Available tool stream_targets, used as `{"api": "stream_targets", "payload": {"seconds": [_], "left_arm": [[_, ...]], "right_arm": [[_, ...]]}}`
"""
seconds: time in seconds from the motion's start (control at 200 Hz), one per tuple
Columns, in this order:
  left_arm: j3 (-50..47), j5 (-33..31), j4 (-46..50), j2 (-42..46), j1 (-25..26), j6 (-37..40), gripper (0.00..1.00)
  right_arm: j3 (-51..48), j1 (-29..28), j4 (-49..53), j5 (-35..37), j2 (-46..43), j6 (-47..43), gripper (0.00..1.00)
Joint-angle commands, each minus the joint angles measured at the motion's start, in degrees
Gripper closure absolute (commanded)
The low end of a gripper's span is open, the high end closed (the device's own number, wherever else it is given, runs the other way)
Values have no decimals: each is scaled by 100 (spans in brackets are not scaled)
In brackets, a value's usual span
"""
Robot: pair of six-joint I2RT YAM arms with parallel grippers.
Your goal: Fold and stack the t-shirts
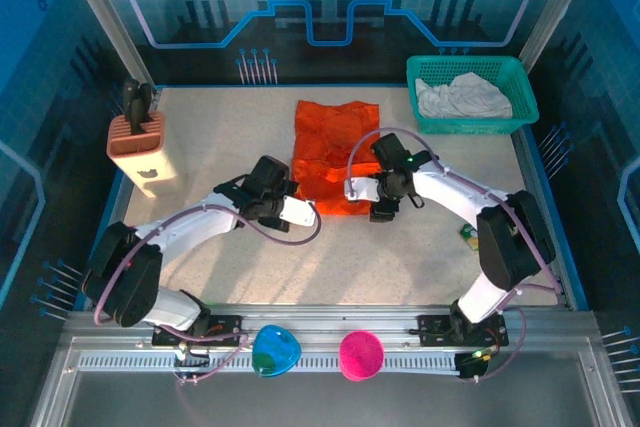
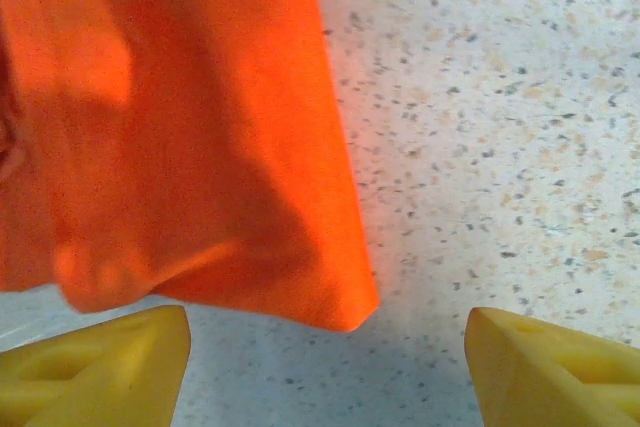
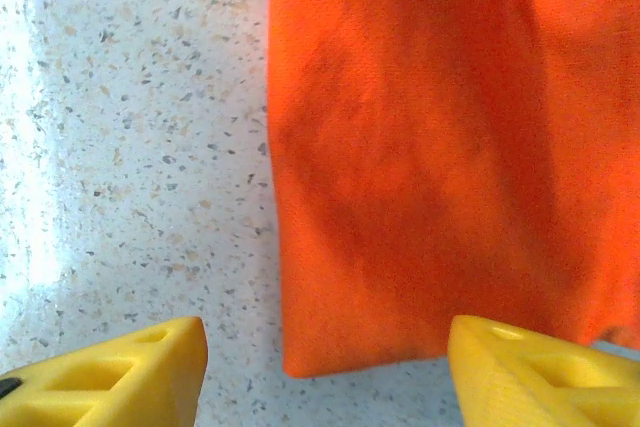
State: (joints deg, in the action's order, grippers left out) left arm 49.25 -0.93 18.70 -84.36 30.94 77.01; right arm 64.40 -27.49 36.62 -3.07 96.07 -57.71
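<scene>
Yellow fingers (image 2: pixel 90 367) of the left gripper (image 2: pixel 325 372) stand wide apart, so it is open and holds nothing. Just past them lies one near corner of the orange t-shirt (image 2: pixel 180 127), flat on the speckled counter (image 2: pixel 500 97). That corner sits between the two fingers, closer to the right one. The right gripper (image 3: pixel 325 372) is open too, with nothing in it. The shirt's other near corner lies between its fingers, and its right finger (image 3: pixel 540 377) covers a bit of the hem.

From above, the orange t-shirt lies as a long shape in the middle of the counter. The two grippers are at its near edge, one at each corner.

The white t-shirt (image 1: pixel 462 97) is bunched up in the teal basket (image 1: pixel 470 126) at the far right corner, well apart from the orange one. A tan holder (image 1: pixel 140 152) with a black tool in it stands at the far left. A pink round thing (image 1: pixel 360 354) and a blue one (image 1: pixel 274 349) sit on the rail by the arm bases.
</scene>
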Motion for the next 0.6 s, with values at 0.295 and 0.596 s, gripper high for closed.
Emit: {"api": "stream_targets", "payload": {"seconds": [0.295, 0.596], "left_arm": [[403, 49, -310, -1184, -78, 102, 30], [664, -71, -674, -1846, -201, 185, 35]], "right_arm": [[430, -71, 282, 349, 837, -146, 34], [659, 3, 286, 426, 1335, -156, 36]]}}
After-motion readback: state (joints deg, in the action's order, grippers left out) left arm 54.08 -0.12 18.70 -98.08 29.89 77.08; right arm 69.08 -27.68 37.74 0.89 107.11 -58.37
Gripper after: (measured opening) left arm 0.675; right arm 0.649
